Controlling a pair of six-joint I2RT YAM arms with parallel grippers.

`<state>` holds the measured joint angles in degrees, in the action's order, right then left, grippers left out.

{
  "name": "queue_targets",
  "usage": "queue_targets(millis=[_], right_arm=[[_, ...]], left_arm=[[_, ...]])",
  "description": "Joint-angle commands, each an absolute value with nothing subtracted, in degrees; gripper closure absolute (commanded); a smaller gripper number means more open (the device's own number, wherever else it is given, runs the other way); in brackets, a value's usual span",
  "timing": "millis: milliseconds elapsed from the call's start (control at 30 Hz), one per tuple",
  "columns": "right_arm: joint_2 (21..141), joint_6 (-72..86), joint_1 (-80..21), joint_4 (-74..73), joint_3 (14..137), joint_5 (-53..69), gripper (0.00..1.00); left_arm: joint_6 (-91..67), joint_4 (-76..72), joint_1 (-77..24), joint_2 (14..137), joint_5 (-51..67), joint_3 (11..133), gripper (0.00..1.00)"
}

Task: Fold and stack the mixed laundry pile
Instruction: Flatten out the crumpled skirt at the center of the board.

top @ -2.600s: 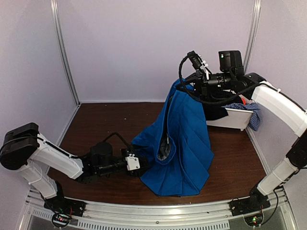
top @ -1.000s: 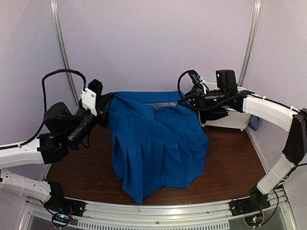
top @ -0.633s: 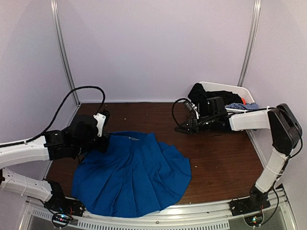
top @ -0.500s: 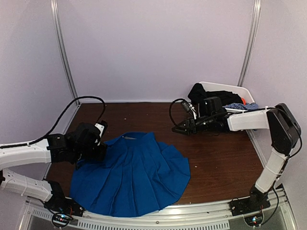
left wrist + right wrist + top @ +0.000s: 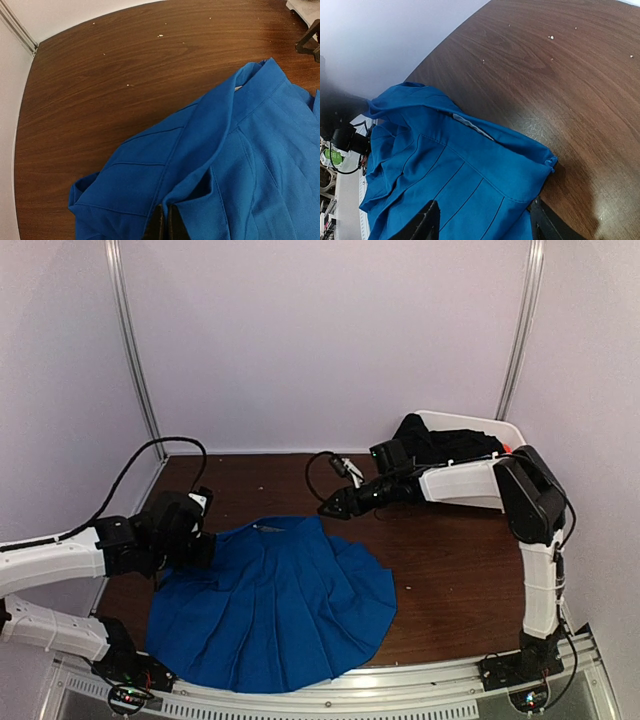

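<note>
Spanning brown wood table (image 5: pixel 460 560): blue garment (image 5: pixel 275 605); lilac walls (image 5: pixel 320 340).

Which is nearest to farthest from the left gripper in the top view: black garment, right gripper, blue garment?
1. blue garment, pinched in the left gripper, front-left.
2. right gripper, mid-table at the garment's far edge.
3. black garment, in the white tub, far right.

Landmark: royal-blue pleated cloth garment (image 5: pixel 275 605). Behind it: bare brown wooden table (image 5: pixel 260 485), passable. Right of it: bare wood, passable. Behind-right: low outstretched right arm (image 5: pixel 455 481) and white rectangular plastic tub (image 5: pixel 470 418) block. Left edge: left gripper (image 5: pixel 203 540) blocks.
</note>
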<state>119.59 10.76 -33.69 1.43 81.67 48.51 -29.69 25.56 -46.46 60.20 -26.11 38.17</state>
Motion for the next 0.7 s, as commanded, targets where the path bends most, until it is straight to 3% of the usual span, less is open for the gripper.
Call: queue_targets(millis=[0, 167, 300, 433, 633, 667], right_arm=[[124.2, 11.11, -35.34, -5.26, 87.74, 45.58, 0.37], [128.32, 10.08, -36.47, -10.6, 92.98, 43.81, 0.34], [131.48, 9.49, -37.27, -14.15, 97.0, 41.58, 0.37], [132.72, 8.76, -37.86, -15.08, 98.73, 39.43, 0.65], [133.44, 8.31, -37.82, -17.18, 102.2, 37.76, 0.98], [133.3, 8.13, -37.86, -17.53, 102.56, 37.6, 1.0]], left_arm=[[-29.93, 23.56, -45.08, 60.82, -25.8, 40.21, 1.0], [-29.79, 22.44, -44.01, 61.57, -25.84, 40.42, 1.0], [-29.7, 21.68, -43.53, 63.12, -25.58, 41.16, 1.0], [-29.63, 20.74, -43.06, 64.29, -25.0, 41.68, 1.0], [-29.06, 20.37, -40.83, 65.3, -24.38, 42.96, 1.0], [-28.95, 20.35, -40.34, 65.23, -24.1, 43.2, 1.0]])
